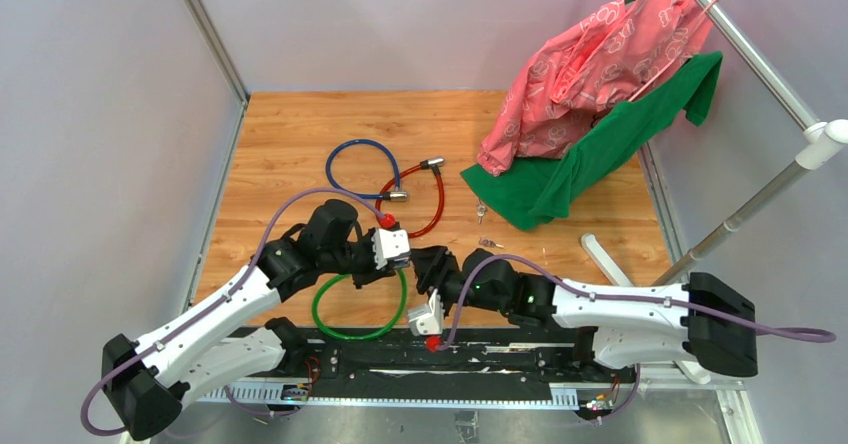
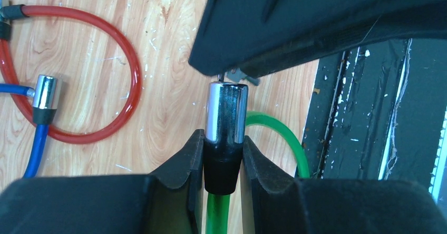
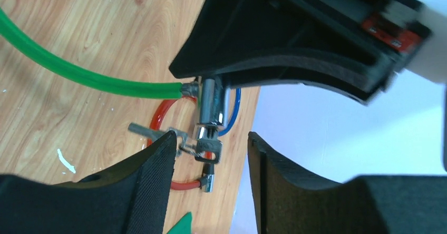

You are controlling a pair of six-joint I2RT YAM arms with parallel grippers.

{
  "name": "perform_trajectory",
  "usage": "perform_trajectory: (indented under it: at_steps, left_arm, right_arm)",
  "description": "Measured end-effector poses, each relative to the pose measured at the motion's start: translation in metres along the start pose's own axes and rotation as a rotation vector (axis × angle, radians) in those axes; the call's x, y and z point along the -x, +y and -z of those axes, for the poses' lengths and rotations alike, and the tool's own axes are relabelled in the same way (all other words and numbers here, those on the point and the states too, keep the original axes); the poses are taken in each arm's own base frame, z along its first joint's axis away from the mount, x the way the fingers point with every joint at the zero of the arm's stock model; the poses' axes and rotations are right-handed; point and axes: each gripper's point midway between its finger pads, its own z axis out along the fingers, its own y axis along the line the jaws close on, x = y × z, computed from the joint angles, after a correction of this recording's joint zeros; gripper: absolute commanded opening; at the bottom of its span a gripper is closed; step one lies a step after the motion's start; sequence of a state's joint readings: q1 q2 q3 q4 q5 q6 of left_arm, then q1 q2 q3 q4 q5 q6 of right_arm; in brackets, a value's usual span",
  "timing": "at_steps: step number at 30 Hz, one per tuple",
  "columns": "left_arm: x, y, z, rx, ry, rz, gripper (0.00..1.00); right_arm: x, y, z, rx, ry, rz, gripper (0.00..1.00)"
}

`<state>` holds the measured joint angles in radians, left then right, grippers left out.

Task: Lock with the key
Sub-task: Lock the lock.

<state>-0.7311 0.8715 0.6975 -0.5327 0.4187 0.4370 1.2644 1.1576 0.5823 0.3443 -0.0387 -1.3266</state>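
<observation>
Left gripper (image 2: 222, 152) clamps the green cable lock (image 2: 226, 113) by its cylinder. Right gripper (image 3: 212, 137) hangs open around the key (image 3: 207, 147), seated in the cylinder's end. Turning step, I reckon: next I need to pinch it and twist.

You are looking at a light wooden tabletop (image 1: 290, 134) under even light, closed in by pale grey walls (image 1: 100, 114) on the left, far and right sides. A metal post (image 1: 205, 29) stands at the far left corner. On the right a metal pole (image 1: 745, 214) slants. Pink cloth (image 1: 590, 64) and green cloth (image 1: 600, 154) hang at the far right.
</observation>
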Motion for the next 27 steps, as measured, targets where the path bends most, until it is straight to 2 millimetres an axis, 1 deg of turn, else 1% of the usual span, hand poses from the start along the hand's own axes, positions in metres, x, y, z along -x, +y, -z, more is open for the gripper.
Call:
perform_trajectory:
  at_steps: [2, 4, 7, 10, 11, 13, 14, 16, 17, 18, 19, 20, 21, 24, 27]
  left_arm:
    - [0.0, 0.0, 0.0, 0.001, 0.0, -0.001, 0.0]
    - [0.0, 0.001, 0.0, 0.002, -0.001, 0.0, 0.0]
    - [0.001, 0.001, 0.0, 0.005, -0.002, -0.001, 0.0]
    - [0.001, 0.002, 0.0, 0.01, -0.006, 0.0, 0.0]
    - [0.002, 0.004, 0.0, 0.022, -0.012, -0.002, 0.0]
    - [0.003, 0.007, 0.0, 0.043, -0.02, 0.001, 0.0]
    - [0.004, 0.009, 0.0, 0.059, -0.03, 0.001, 0.0]
    - [0.005, 0.014, -0.001, 0.089, -0.05, -0.002, 0.0]
    - [0.005, 0.015, -0.002, 0.098, -0.058, -0.006, 0.0]
    - [0.004, 0.016, -0.002, 0.109, -0.067, -0.01, 0.0]
    - [0.003, 0.017, -0.003, 0.119, -0.076, -0.015, 0.0]
    - [0.003, 0.018, -0.002, 0.131, -0.085, -0.024, 0.0]
    - [0.003, 0.019, -0.002, 0.139, -0.092, -0.032, 0.0]
    - [0.006, 0.024, 0.001, 0.176, -0.121, -0.081, 0.0]
    - [0.009, 0.03, 0.003, 0.209, -0.14, -0.126, 0.0]
  right_arm:
    - [0.002, -0.005, 0.005, -0.018, -0.003, -0.038, 0.6]
    - [0.004, -0.015, 0.015, -0.057, -0.01, -0.098, 0.61]
    - [0.009, -0.031, 0.032, -0.112, -0.028, -0.24, 0.64]
    - [0.009, -0.047, 0.047, -0.164, -0.049, -0.478, 0.65]
    - [0.006, -0.055, 0.053, -0.192, -0.059, -0.607, 0.64]
    - [-0.007, -0.065, 0.062, -0.253, -0.062, -0.864, 0.61]
    - [-0.012, -0.067, 0.065, -0.275, -0.062, -0.976, 0.58]
    - [-0.024, -0.063, 0.068, -0.312, -0.048, -1.243, 0.53]
    - [-0.027, -0.059, 0.068, -0.324, -0.037, -1.382, 0.51]
    - [-0.029, -0.055, 0.067, -0.331, -0.027, -1.471, 0.5]
    - [-0.032, -0.051, 0.067, -0.342, -0.012, -1.596, 0.49]
    - [-0.035, -0.044, 0.067, -0.357, 0.013, -1.738, 0.44]
    - [-0.037, -0.041, 0.067, -0.368, 0.028, -1.81, 0.41]
    - [-0.047, -0.027, 0.071, -0.425, 0.131, -2.126, 0.39]
    - [-0.052, -0.023, 0.067, -0.437, 0.234, -2.304, 0.4]
